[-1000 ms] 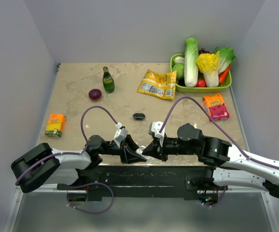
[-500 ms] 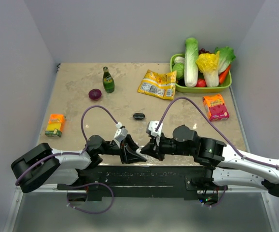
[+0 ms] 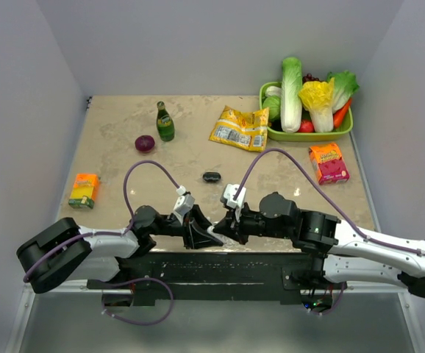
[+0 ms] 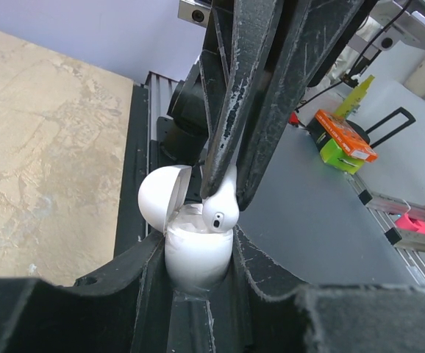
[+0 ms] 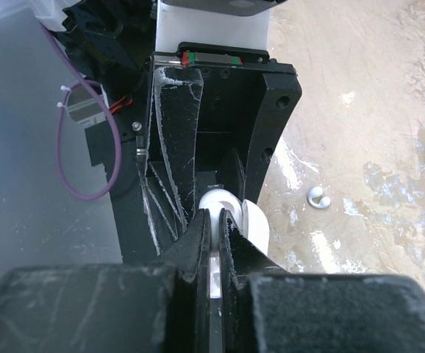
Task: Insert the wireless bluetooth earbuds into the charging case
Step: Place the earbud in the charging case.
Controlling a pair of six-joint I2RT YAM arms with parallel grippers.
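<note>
Nearest to you, at the front edge of the table, your left gripper [image 4: 198, 268] pinches the charging case [image 4: 196, 257] by its two sides. Its jaws are partly spread, as wide as the body. It holds the case with the mouth turned to the other arm and the lid [image 4: 159, 198] swung open to one side, so that the way in is free.

Your right gripper [image 5: 214, 220] has its jaws pressed almost together on one earbud [image 4: 220, 209]. It brings the earbud right at the mouth of the case. I judge that such a thin grip is needed for so small a thing. I cannot tell if the earbud is seated.

So the case has one earbud at its opening. The second earbud [image 5: 318, 196] lies on the table [image 3: 190, 147], a little beyond the two grippers.

Farther, a small black object [image 3: 211, 176] lies alone. At the far right corner, the green tray [image 3: 309, 135] is full of vegetables.
</note>
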